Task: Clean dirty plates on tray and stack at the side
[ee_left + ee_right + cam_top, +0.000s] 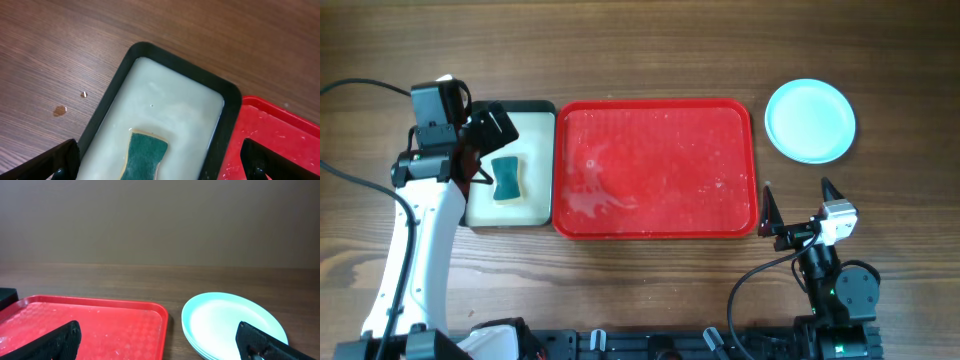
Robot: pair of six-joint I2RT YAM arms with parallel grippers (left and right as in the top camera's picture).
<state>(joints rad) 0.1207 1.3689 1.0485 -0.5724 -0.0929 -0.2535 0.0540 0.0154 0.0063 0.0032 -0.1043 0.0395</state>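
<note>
The red tray (655, 168) lies mid-table with no plates on it and wet smears inside; it also shows in the right wrist view (85, 325) and the left wrist view (272, 140). The plates (809, 120) sit stacked on the table right of the tray, a pale blue one on top; the stack shows in the right wrist view (227, 325). My left gripper (160, 162) is open above the small tray, over a green sponge (145, 155). My right gripper (798, 212) is open and empty, near the red tray's front right corner.
A dark-rimmed small tray (542, 170) with a pale inside stands left of the red tray and holds the green sponge (506, 178). Water drops (60, 110) lie on the wood beside it. Cables hang from my arms.
</note>
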